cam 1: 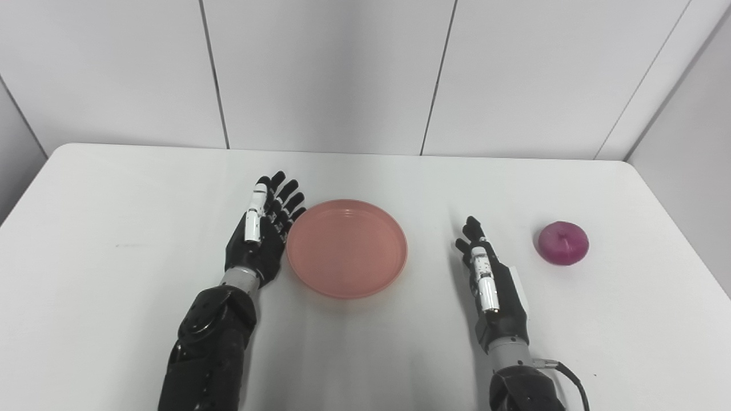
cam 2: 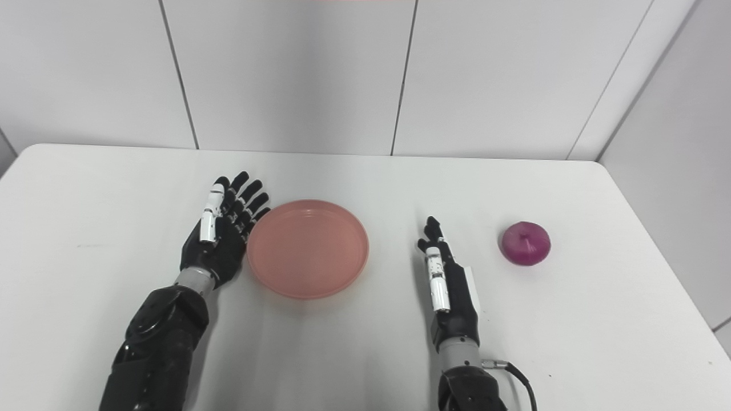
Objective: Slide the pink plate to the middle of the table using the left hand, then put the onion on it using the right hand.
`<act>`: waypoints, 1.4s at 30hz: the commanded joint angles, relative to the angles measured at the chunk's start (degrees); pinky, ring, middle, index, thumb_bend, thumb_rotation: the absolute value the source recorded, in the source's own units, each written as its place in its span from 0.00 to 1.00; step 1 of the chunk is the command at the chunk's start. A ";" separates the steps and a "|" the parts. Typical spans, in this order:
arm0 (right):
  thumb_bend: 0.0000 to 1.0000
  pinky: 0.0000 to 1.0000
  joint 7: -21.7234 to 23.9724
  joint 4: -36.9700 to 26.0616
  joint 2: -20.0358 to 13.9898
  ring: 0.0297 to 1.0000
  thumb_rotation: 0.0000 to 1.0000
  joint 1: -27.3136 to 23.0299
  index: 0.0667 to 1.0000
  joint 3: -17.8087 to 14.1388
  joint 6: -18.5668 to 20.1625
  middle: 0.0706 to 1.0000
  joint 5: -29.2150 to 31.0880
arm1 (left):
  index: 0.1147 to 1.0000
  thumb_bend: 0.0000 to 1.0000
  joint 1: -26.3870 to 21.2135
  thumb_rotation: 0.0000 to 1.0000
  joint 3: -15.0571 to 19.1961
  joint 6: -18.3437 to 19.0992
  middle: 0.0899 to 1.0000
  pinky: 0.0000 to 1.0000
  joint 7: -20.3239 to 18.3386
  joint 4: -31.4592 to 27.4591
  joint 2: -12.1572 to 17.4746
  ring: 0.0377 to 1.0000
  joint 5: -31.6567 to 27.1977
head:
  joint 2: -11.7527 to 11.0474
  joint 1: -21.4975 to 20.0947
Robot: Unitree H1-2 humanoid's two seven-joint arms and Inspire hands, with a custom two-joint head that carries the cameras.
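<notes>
The pink plate (cam 1: pixel 346 248) lies flat near the middle of the white table (cam 1: pixel 114 240), with nothing on it. My left hand (cam 1: pixel 262 228) rests open just to the plate's left, fingers stretched forward, its edge against or very near the plate's rim. A purple onion (cam 1: pixel 563 242) sits on the table at the right. My right hand (cam 1: pixel 491 279) stands open on its edge between plate and onion, fingers straight, apart from both.
White wall panels (cam 1: pixel 320 68) rise behind the table's far edge. A corner wall (cam 1: pixel 685 142) closes in on the right, near the onion. A thin cable (cam 1: pixel 571 377) trails from the right wrist.
</notes>
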 commanded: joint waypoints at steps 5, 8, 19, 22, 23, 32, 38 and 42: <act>0.23 0.97 -1.09 -1.29 0.98 0.93 1.00 -1.71 0.96 -0.09 -1.22 0.95 -0.34 | 0.94 0.38 2.61 1.00 -1.35 4.45 0.95 0.94 0.03 -2.78 -1.04 0.95 -0.03 | 0.12 -0.42; 0.24 0.97 -1.38 -1.53 0.95 0.92 1.00 -1.67 0.95 0.16 -1.05 0.94 -0.77 | 0.94 0.38 3.59 1.00 -2.19 4.95 0.95 0.94 -0.10 -4.34 -1.21 0.95 0.47 | 0.13 -0.46; 0.24 0.97 -1.15 -1.68 0.84 0.92 1.00 -1.74 0.95 0.11 -0.76 0.94 -1.05 | 0.94 0.39 4.93 1.00 -4.07 5.08 0.95 0.94 -0.89 -4.96 -0.86 0.95 0.70 | 0.31 -0.72; 0.24 0.97 -1.11 -1.71 0.82 0.92 1.00 -1.77 0.95 0.04 -0.76 0.94 -0.98 | 0.93 0.39 4.95 1.00 -4.13 5.39 0.94 0.94 -1.03 -4.90 -1.01 0.95 0.52 | 0.27 -0.54; 0.24 0.98 -1.10 -1.73 0.84 0.92 1.00 -1.78 0.95 0.02 -0.73 0.94 -0.92 | 0.94 0.39 4.95 1.00 -4.16 5.38 0.95 0.94 -1.15 -4.87 -0.99 0.95 0.47 | 0.27 -0.54; 0.26 0.98 -0.69 -2.41 -0.56 0.94 1.00 -2.35 0.96 -0.48 -0.84 0.96 -1.09 | 0.94 0.38 4.91 1.00 -3.69 4.79 0.95 0.95 -0.85 -3.95 -1.23 0.95 0.64 | -0.02 -1.79; 0.26 0.98 -0.61 -5.13 -2.35 0.95 1.00 -3.30 0.98 -1.18 0.41 0.96 -1.85 | 0.94 0.39 4.82 1.00 -3.48 4.87 0.94 0.95 -0.38 -3.69 -1.59 0.95 0.85 | -0.18 -3.31; 0.35 0.97 -0.56 -7.64 -3.79 0.98 1.00 -4.35 0.97 -1.00 2.97 0.98 -4.26 | 0.94 0.39 4.82 1.00 -3.54 4.47 0.94 0.94 -0.41 -3.25 -1.54 0.95 1.12 | -0.44 -4.35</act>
